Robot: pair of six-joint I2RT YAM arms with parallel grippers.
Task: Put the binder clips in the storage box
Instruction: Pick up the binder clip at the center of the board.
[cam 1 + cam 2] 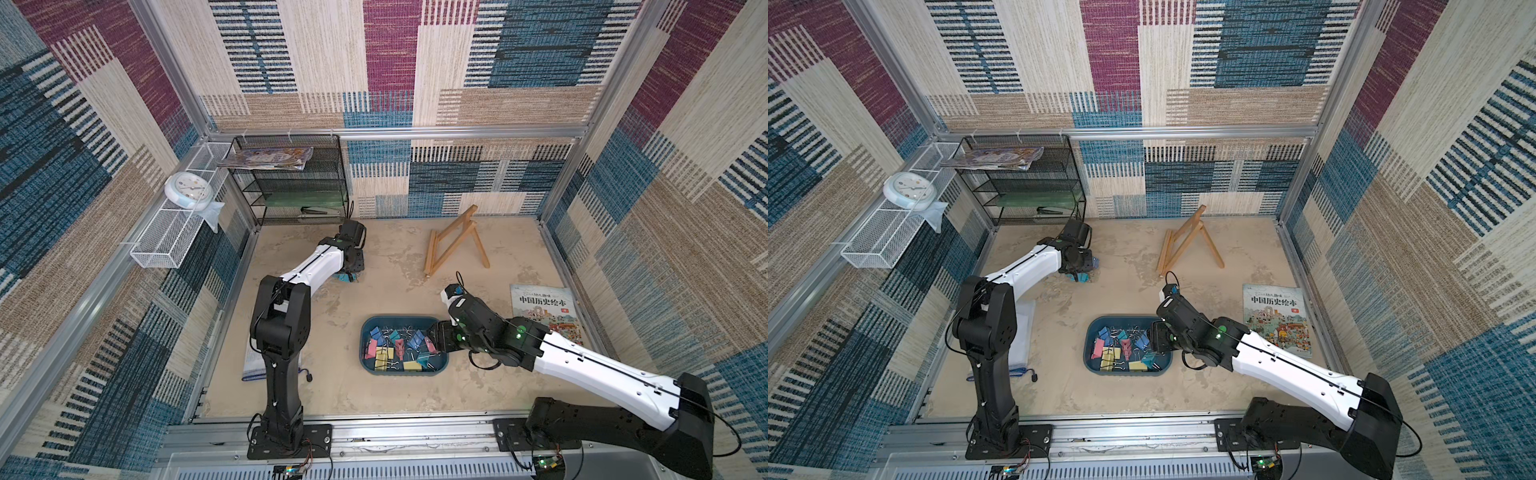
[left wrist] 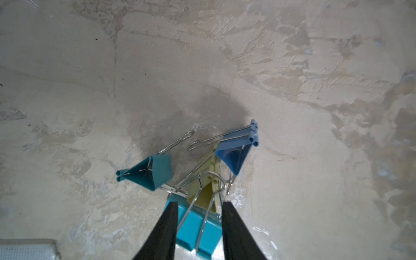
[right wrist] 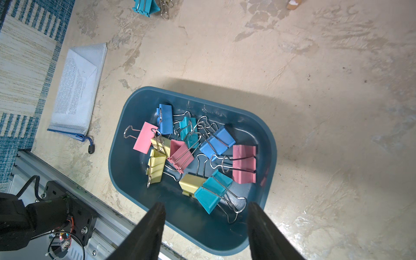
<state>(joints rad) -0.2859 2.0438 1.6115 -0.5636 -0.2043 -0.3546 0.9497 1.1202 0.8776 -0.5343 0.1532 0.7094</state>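
Observation:
The dark teal storage box (image 1: 403,320) (image 1: 1125,319) (image 3: 272,146) sits at the table's front middle and holds several binder clips (image 1: 399,347) (image 1: 1125,349) (image 3: 180,153) in pink, yellow, blue and teal. My right gripper (image 3: 204,204) (image 1: 434,338) hangs open over the box's right end with nothing between its fingers. Far left on the table, my left gripper (image 2: 199,203) (image 1: 349,276) hangs part open over a bright teal clip (image 2: 198,227). A yellow clip (image 2: 206,193), a darker teal clip (image 2: 155,171) and a blue clip (image 2: 234,155) lie tangled just beyond it.
A wooden easel (image 1: 453,241) stands at the back right, and a picture book (image 1: 544,311) lies right of the box. A mesh zip pouch (image 3: 78,90) lies by the left arm's base. A black mesh rack (image 1: 291,183) and a white wire basket (image 1: 166,245) line the back left.

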